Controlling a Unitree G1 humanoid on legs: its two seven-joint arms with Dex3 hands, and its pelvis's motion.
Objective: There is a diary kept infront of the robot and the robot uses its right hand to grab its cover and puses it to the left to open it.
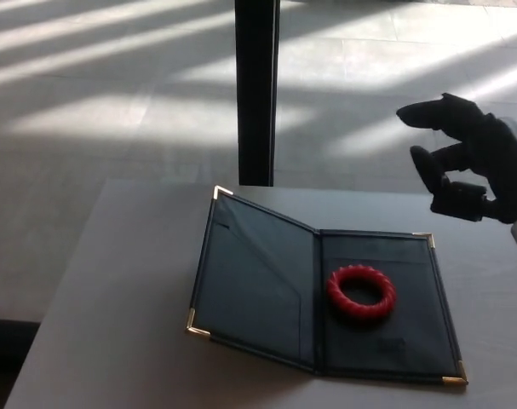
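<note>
A grey table (113, 281) is occupying the near half of the scene, with a sunlit tiled floor (113, 102) beyond it and a dark vertical post (255, 85) standing just past the table's far edge. The diary (267, 294) is lying open near the middle of the table, its left cover (249, 281) sitting slightly raised and its right page lying flat. A red ring (361, 291) is resting on the right page. The right hand (471, 158) is hovering at the far right, above the table and apart from the diary, with its fingers (428, 111) spread and gripping nothing.
</note>
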